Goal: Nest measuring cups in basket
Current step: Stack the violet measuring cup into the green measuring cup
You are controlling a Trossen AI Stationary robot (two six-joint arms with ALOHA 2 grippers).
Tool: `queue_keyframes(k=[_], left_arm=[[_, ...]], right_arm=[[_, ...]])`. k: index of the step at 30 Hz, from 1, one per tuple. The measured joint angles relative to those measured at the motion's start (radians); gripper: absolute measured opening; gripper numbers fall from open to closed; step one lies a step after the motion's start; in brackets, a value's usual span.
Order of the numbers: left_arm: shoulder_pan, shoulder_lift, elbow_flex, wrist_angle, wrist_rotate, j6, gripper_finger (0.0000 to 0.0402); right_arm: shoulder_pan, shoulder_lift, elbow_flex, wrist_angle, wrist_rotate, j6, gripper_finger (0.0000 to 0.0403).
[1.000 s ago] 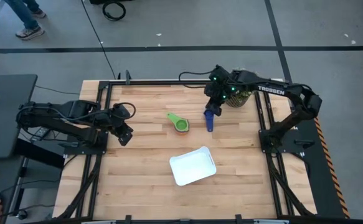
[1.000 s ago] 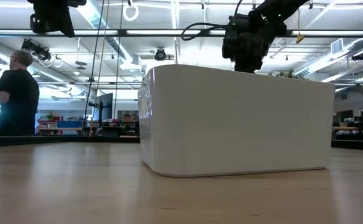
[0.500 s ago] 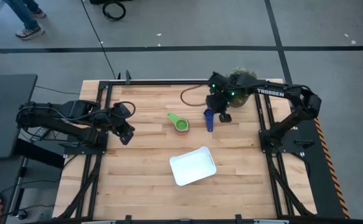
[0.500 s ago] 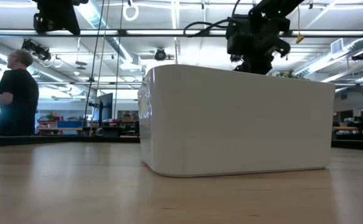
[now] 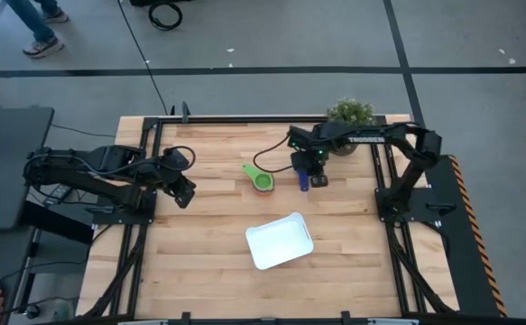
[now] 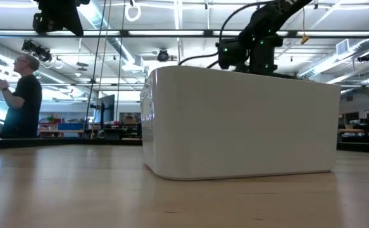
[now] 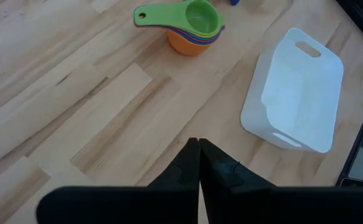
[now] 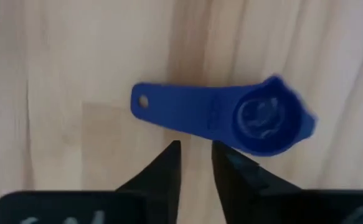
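A bright blue measuring cup lies alone on the table, its flat handle stretched out beside the bowl. My right gripper hangs just over the table beside that handle, pointing down, open by a narrow gap and clear of the cup; the high view shows it at the blue cup. A nested stack of cups, green on top and orange at the bottom, stands to the blue cup's left. The white basket rests nearer the front edge. My left gripper is shut and raised at the table's left.
A potted plant stands at the far edge behind my right arm. In the low view the basket's white wall hides the cups. A person stands in the room beyond the table. Bare wood lies between my left gripper and the stack.
My right gripper has swung away from the plant a little toward the front edge and sunk down beside the blue cup, rolling about its own axis as it went. The plant now shows uncovered. The cups and the basket have stayed where they were.
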Motion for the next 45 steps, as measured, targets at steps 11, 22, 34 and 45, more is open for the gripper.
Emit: queue_keyframes(k=[11,22,34,45], left_arm=[[0.0,0.0,0.0,0.0,0.0,0.001,0.0009],[0.0,0.0,0.0,0.0,0.0,0.0,0.0009],[0.0,0.0,0.0,0.013,0.0,0.0,0.0009],[0.0,0.0,0.0,0.027,0.001,0.001,0.0009]], right_arm=[[0.01,0.038,0.001,-0.006,-0.1,0.2,0.0163],[0.006,0.033,0.002,0.028,0.141,-0.411,0.0163],[-0.044,0.033,-0.002,0.029,0.085,-0.666,0.0163],[-0.067,0.033,-0.083,0.118,0.1,-0.735,0.0163]])
